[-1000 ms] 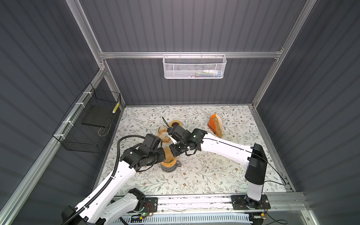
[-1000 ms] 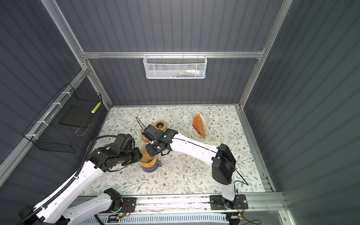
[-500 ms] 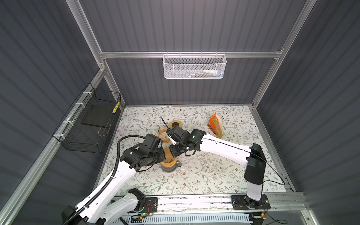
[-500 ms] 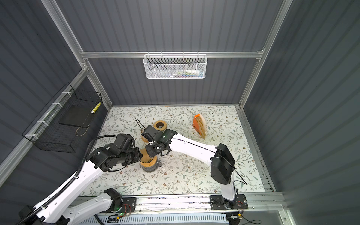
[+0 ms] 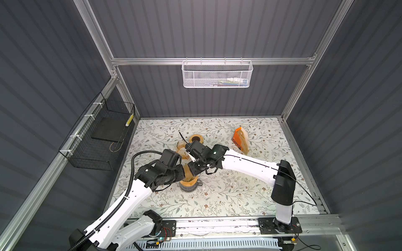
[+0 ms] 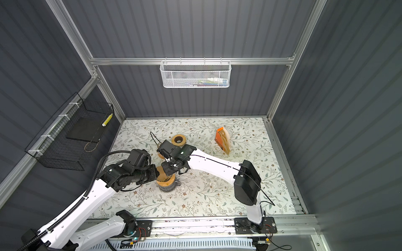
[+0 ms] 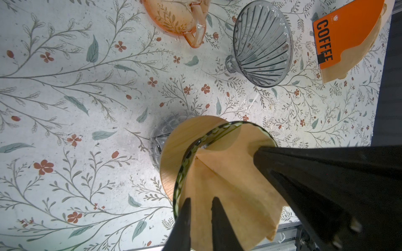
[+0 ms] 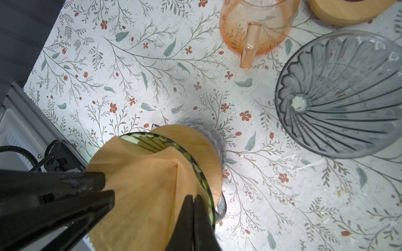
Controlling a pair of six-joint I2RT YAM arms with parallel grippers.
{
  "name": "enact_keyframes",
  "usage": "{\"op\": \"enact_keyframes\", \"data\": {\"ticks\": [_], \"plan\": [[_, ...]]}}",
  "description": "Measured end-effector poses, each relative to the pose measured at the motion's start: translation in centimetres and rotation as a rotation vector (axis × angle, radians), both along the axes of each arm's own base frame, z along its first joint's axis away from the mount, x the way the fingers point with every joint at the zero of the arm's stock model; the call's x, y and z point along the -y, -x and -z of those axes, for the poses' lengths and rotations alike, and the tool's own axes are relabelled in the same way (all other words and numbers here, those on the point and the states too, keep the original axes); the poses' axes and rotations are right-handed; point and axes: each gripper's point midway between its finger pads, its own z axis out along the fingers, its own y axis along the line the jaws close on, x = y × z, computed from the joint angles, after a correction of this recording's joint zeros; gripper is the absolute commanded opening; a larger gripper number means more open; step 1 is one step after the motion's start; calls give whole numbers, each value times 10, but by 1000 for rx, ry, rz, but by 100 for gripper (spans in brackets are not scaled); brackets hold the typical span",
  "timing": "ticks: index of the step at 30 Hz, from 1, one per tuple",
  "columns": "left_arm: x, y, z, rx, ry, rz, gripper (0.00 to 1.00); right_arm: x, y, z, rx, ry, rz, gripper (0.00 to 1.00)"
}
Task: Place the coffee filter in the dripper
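A green glass dripper [image 7: 185, 156] with a wooden collar [image 5: 188, 184] stands on a clear glass server in the left middle of the table. A brown paper coffee filter [image 7: 228, 184] [image 8: 141, 184] sits opened in it, its edges rising above the rim. My left gripper [image 7: 201, 202] [image 5: 182, 173] has its jaws a narrow gap apart, closed over the filter's edge at the rim. From the opposite side my right gripper [image 8: 192, 198] [image 6: 165, 170] is shut. Its joined tips rest on the filter just inside the rim [image 8: 195, 169]. In both top views the two grippers hide most of the filter.
A clear grey dripper [image 8: 337, 97] and a pink glass pitcher [image 8: 254, 21] stand just behind. A wooden ring [image 5: 195, 138] sits farther back. An orange pack of filters [image 5: 240, 141] lies at the back right. A black wire basket [image 5: 104, 139] hangs on the left wall.
The right gripper has edged slightly to the left over the dripper. The left arm has stayed where it was, and both grippers keep the same opening.
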Motion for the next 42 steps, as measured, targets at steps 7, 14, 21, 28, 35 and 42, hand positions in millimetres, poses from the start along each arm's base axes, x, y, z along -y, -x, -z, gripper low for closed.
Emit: {"op": "enact_keyframes", "data": {"ticks": [7, 14, 21, 28, 35, 42], "plan": [[0, 0, 0, 0, -1, 0, 20, 1, 0, -3, 2, 7, 0, 7], [0, 0, -2, -1, -1, 0, 20, 2, 0, -4, 4, 10, 2, 7], [1, -1, -10, 11, 6, 0, 20, 2, 0, -6, 5, 9, 3, 7], [0, -3, -15, 23, 7, -4, 20, 2, 0, -8, 3, 7, 1, 7], [-3, -6, -15, 35, -8, -16, 20, -1, 1, -14, -1, -10, -2, 7], [-5, -11, -19, 56, -24, -31, 20, -3, 3, -16, -14, -24, -7, 7]]}}
